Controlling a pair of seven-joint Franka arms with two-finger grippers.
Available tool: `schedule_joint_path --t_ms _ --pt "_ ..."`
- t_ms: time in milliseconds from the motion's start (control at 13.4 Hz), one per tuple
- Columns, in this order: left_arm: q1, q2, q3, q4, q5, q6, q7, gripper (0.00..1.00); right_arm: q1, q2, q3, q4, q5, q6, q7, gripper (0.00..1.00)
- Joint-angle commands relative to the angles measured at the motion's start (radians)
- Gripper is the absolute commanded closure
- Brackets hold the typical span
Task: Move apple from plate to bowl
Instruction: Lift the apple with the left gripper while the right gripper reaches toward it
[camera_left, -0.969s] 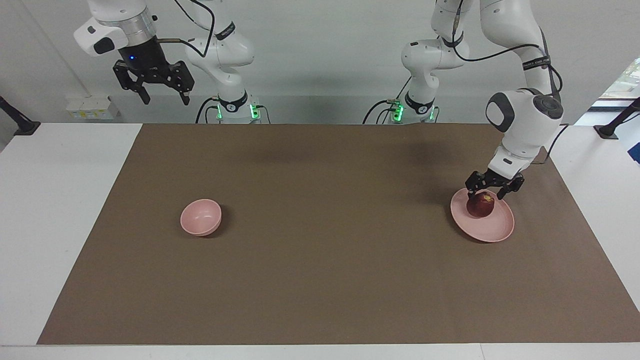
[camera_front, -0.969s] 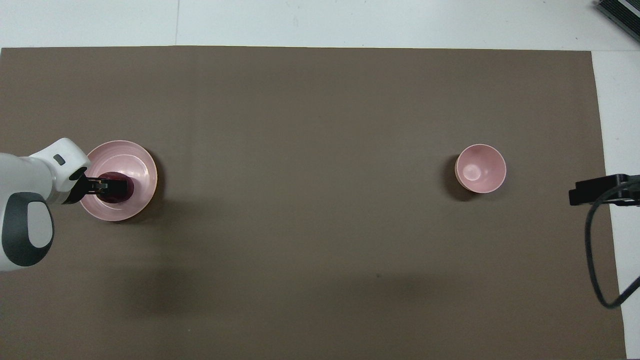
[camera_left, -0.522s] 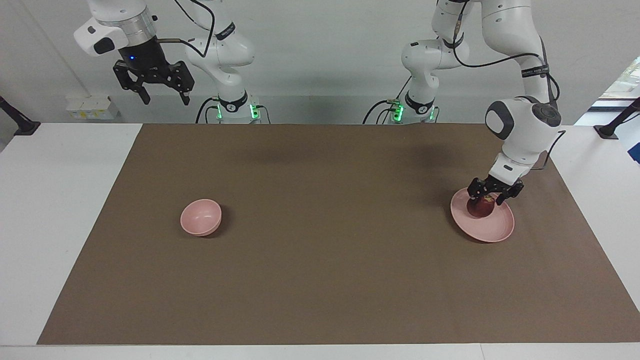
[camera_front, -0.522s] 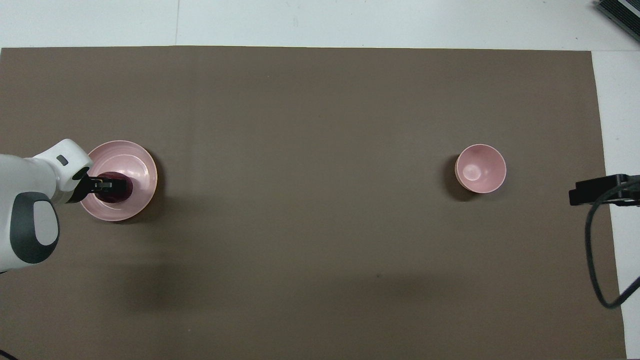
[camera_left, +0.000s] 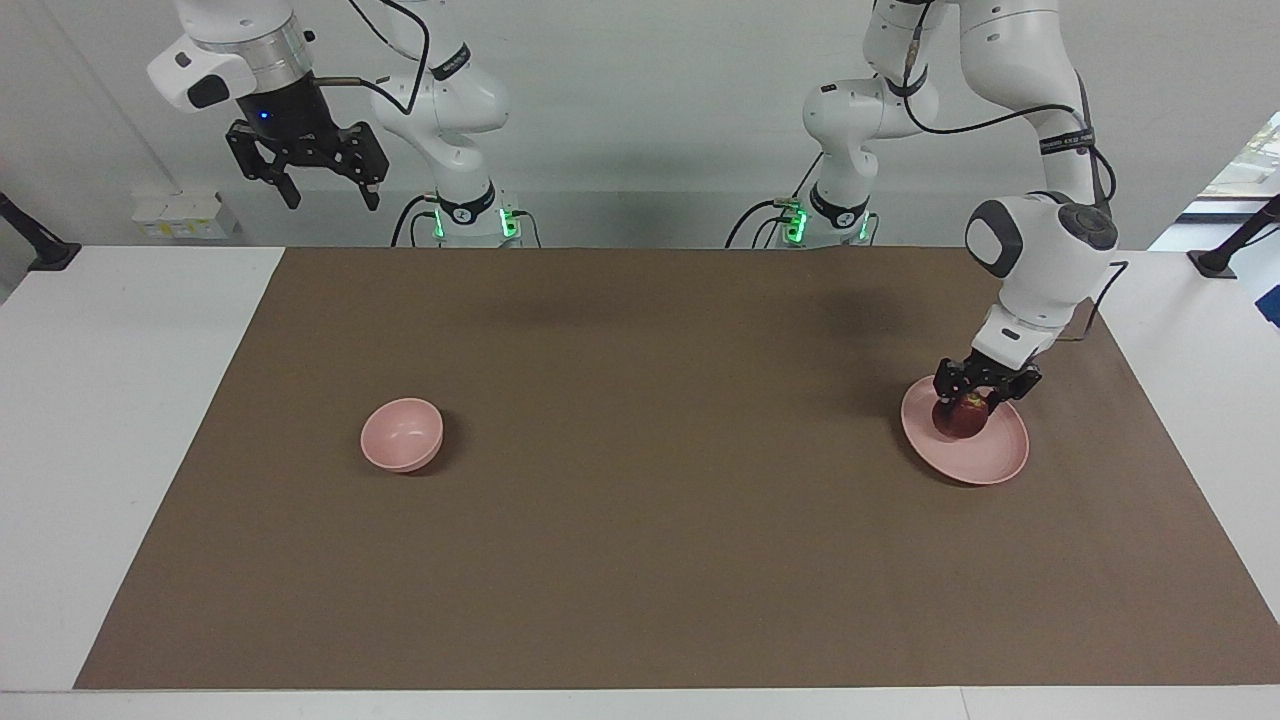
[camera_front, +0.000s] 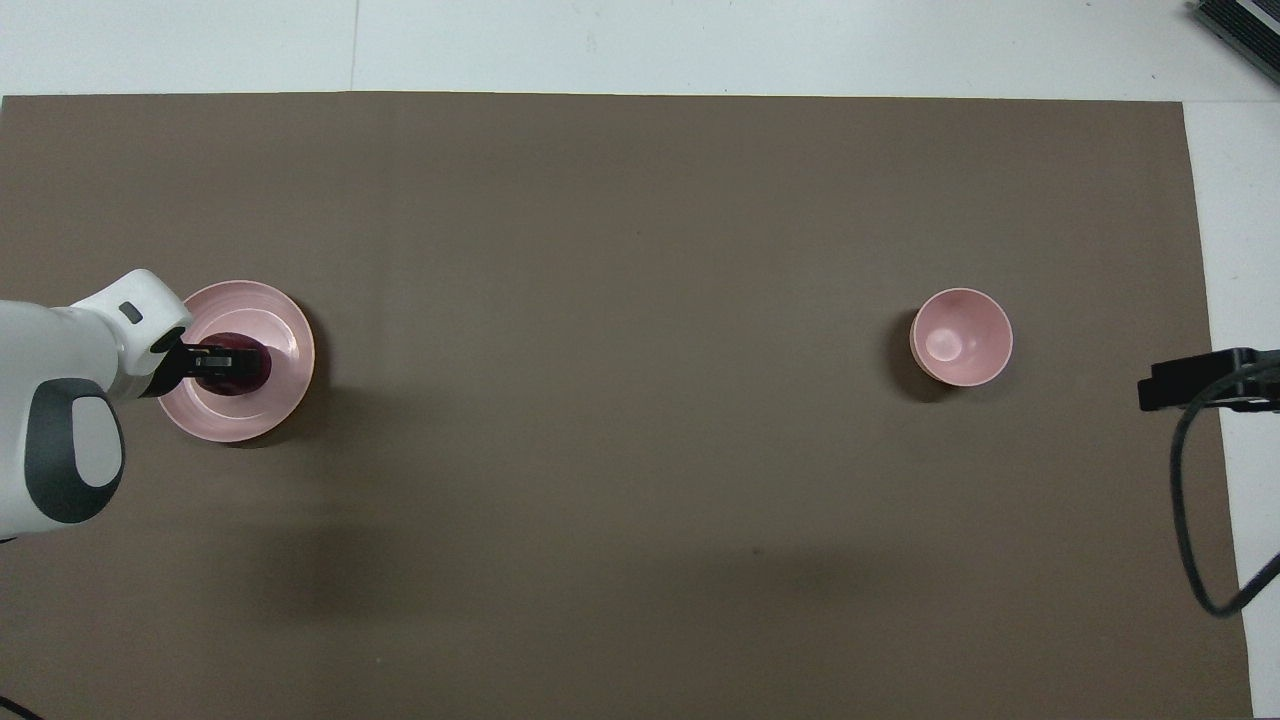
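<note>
Facing view: apple (camera_left: 961, 417) on plate (camera_left: 985, 461), bowl (camera_left: 401, 434) apart.

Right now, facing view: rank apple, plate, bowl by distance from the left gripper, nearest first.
1. apple: gripped by the left gripper, on the plate.
2. plate: right under the apple, at the left arm's end of the table.
3. bowl: farthest, toward the right arm's end, empty.
</note>
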Motion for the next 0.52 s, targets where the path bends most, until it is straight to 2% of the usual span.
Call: schedule_joint_path --t_ms 0,224,447 --pt "-0.009 -0.04 -0.018 0.058 -0.036 -0.097 0.021 1.0 -0.015 -0.017 0.005 -0.013 0.006 -0.009 -0.02 0.0" --pt "-0.052 -0.051 -0.027 0.123 -0.276 -0.143 0.023 1.0 -0.015 -0.017 0.005 -0.013 0.006 -0.009 -0.02 0.0" --pt "-0.092 -0.049 -0.033 0.126 -0.547 -0.142 0.023 1.0 0.0 -0.023 0.019 -0.013 0.008 -0.069 -0.028 0.0"
